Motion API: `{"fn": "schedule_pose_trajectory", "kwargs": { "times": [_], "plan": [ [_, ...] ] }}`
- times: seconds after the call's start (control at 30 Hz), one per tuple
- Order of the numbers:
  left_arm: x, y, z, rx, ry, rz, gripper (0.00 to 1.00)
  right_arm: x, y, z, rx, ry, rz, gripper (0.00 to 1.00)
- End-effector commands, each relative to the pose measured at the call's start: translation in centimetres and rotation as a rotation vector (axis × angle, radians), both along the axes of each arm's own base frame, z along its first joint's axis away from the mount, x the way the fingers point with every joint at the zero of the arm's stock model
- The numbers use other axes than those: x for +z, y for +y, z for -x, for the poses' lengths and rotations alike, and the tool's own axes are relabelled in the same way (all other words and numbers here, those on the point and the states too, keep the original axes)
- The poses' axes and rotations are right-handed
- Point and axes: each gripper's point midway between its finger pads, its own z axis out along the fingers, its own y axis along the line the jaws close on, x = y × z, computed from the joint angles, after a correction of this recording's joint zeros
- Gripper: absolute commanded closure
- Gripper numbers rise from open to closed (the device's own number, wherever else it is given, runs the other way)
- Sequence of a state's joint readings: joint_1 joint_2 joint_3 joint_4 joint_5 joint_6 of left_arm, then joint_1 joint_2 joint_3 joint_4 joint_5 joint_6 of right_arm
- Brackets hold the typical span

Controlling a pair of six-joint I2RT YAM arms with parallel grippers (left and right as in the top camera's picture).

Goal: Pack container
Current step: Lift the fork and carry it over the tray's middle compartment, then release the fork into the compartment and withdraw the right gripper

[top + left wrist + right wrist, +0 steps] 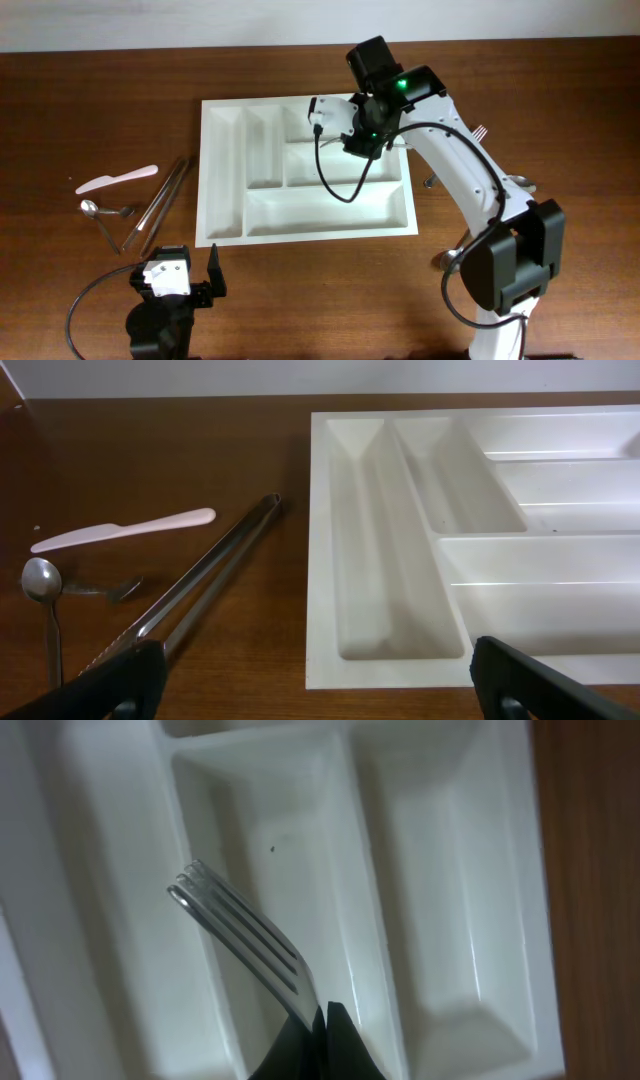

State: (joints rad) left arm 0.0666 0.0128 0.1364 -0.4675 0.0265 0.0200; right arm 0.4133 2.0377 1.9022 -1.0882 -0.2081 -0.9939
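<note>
Right wrist view: a metal fork [240, 935] is seen clamped by its handle between the closed dark fingertips of the right gripper [322, 1020], its tines raised over one of the long compartments of the white container [450, 870]. Whether the fork touches the plastic cannot be told. From overhead, that gripper is shown above the far right part of the container, with the right arm [470, 170] reaching in from the table's right side.

In the left wrist view, the black fingers [520, 680] of the left gripper [315, 665] are spread wide apart with nothing between them, and are held low, just in front of the container's near left corner. The container is laid flat at the middle of the brown wooden table [100, 80]. To its left, long metal tongs [200, 575] are laid on the wood, and a pale plastic knife [125, 530] and a metal spoon [40, 580] are set beyond them.
</note>
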Motion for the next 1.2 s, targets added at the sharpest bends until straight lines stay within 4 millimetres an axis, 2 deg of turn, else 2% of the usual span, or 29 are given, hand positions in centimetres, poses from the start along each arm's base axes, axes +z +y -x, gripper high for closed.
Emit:
{"fn": "schedule_pose_trajectory", "kwargs": {
  "times": [0.0, 0.23, 0.37, 0.4, 0.5, 0.53, 0.57, 0.63, 0.7, 0.77, 0.9, 1.0, 1.03, 1.1, 1.17],
  "plan": [
    [0.0, -0.1, 0.0, -0.014, -0.001, -0.015, 0.01, -2.4, 1.9, 0.4, 0.132, 0.037, -0.024, 0.96],
    [0.0, -0.1, 0.0, -0.014, -0.001, -0.015, 0.01, -6.6, 3.6, 1.4, 0.169, 0.132, -0.011, 0.96],
    [0.0, -0.1, 0.0, -0.014, -0.001, -0.016, 0.01, -6.8, 4.3, 1.1, 0.168, 0.114, -0.021, 0.95],
    [0.0, -0.1, 0.0, -0.014, -0.001, -0.015, 0.01, -6.7, 4.4, 0.8, 0.155, 0.109, -0.028, 0.88],
    [0.0, -0.1, 0.0, -0.014, -0.001, -0.015, 0.01, -6.5, 4.5, 0.3, 0.101, 0.109, -0.048, 0.54],
    [0.0, -0.1, 0.0, -0.014, -0.001, -0.015, 0.01, -6.4, 4.6, 0.1, 0.08, 0.111, -0.056, 0.47],
    [0.0, -0.1, 0.0, -0.014, -0.001, -0.015, 0.01, -6.3, 4.7, 0.0, 0.061, 0.113, -0.064, 0.35],
    [0.0, -0.1, 0.0, -0.014, -0.001, -0.015, 0.01, -5.8, 4.9, -0.4, 0.02, 0.113, -0.083, 0.21],
    [0.0, -0.1, 0.0, -0.014, -0.001, -0.015, 0.01, -4.9, 5.2, -1.0, -0.036, 0.113, -0.11, 0.14],
    [0.0, -0.1, 0.0, -0.014, -0.001, -0.015, 0.01, -3.2, 5.6, -1.9, -0.112, 0.107, -0.153, 0.0],
    [0.0, -0.1, 0.0, -0.014, -0.001, -0.015, 0.01, 2.2, 5.0, -5.0, -0.346, 0.089, -0.285, 0.01],
    [0.0, -0.1, 0.0, -0.014, -0.001, -0.015, 0.01, 6.5, 1.9, -7.7, -0.585, 0.088, -0.391, 0.0],
    [0.0, -0.1, 0.0, -0.013, -0.001, -0.016, 0.01, 7.4, 0.8, -8.2, -0.636, 0.092, -0.412, 0.0],
    [0.0, -0.1, 0.0, -0.013, -0.001, -0.016, 0.01, 8.7, -2.4, -9.1, -0.762, 0.115, -0.448, 0.0],
    [0.0, -0.1, 0.0, -0.014, -0.001, -0.016, 0.01, 8.8, -5.9, -9.4, -0.877, 0.164, -0.467, 0.01]
  ]
}}
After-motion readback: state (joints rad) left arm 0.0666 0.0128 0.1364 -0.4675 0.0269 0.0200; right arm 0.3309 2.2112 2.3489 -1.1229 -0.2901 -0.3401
